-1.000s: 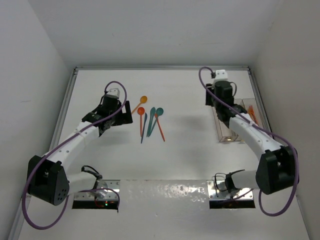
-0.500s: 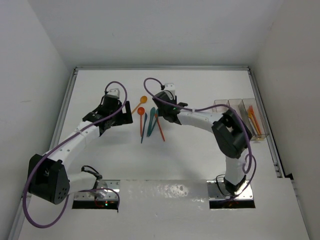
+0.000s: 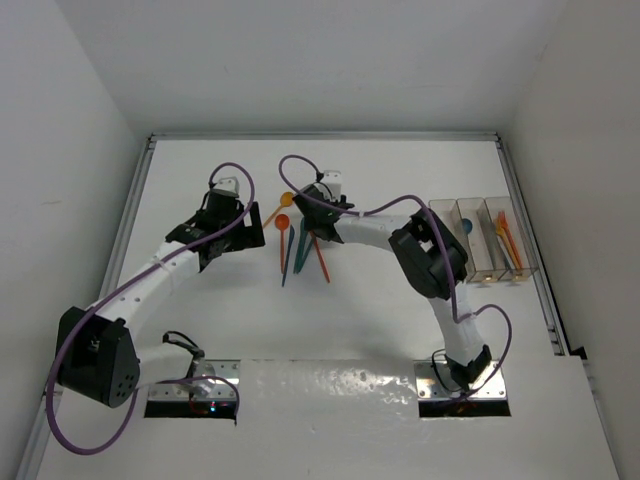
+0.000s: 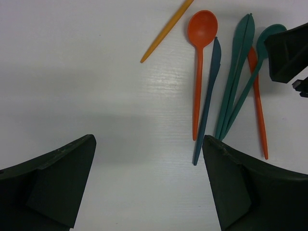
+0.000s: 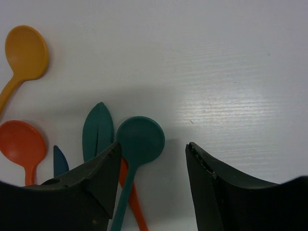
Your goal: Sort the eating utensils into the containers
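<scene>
The right gripper [image 5: 153, 149] is hanging with spread fingers over the teal spoon [image 5: 140, 139] in the pile [image 3: 300, 245] at the centre of the tabletop [image 3: 380, 320], probably to carry it to the containers [image 3: 482, 268] at the right edge. The left gripper [image 4: 148, 139], also spread, is hovering beside the pile.

I hold my left gripper [image 4: 148, 140] spread wide; my right gripper [image 5: 153, 147], jaws parted, reaches far leftward.

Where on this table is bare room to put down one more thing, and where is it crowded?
Free: the table between the loose utensils and the arm bases, and the strip along the far wall. Crowded: around the utensils and the containers at right.
</scene>
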{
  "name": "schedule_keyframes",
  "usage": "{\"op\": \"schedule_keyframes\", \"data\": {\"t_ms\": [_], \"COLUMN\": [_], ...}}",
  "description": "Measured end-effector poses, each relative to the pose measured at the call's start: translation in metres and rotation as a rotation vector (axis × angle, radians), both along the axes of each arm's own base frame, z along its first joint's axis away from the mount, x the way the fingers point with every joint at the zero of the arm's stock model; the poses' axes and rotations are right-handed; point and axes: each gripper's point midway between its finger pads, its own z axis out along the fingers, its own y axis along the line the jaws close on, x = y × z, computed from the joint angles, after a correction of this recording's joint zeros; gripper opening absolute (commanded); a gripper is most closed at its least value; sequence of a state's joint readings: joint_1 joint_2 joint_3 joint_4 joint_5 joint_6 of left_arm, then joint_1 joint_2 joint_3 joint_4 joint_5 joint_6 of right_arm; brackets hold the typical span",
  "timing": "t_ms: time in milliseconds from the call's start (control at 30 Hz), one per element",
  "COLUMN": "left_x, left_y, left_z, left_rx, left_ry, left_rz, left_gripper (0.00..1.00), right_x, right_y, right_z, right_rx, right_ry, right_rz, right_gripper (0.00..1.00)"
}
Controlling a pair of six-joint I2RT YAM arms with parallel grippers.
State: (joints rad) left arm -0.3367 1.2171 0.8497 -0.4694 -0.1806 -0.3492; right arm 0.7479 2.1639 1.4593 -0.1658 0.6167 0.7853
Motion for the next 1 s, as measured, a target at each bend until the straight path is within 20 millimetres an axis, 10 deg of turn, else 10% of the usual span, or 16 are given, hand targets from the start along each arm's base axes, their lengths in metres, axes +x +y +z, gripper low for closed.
{"op": "schedule_keyframes", "data": {"t_ms": [1000], "left_x": [-0.001], "left_y": [-0.001], "left_z": [-0.005], "left_rx": [0.0], "left_ry": [0.018], "left_rz": [-0.006], "left_gripper": [0.91], "right_x": [0.001], "right_y": [-0.009], "right_z": [-0.02], "right_rx": [0.239], "right_ry": [-0.033], "right_rz": [0.095], "right_gripper": [0.32]}}
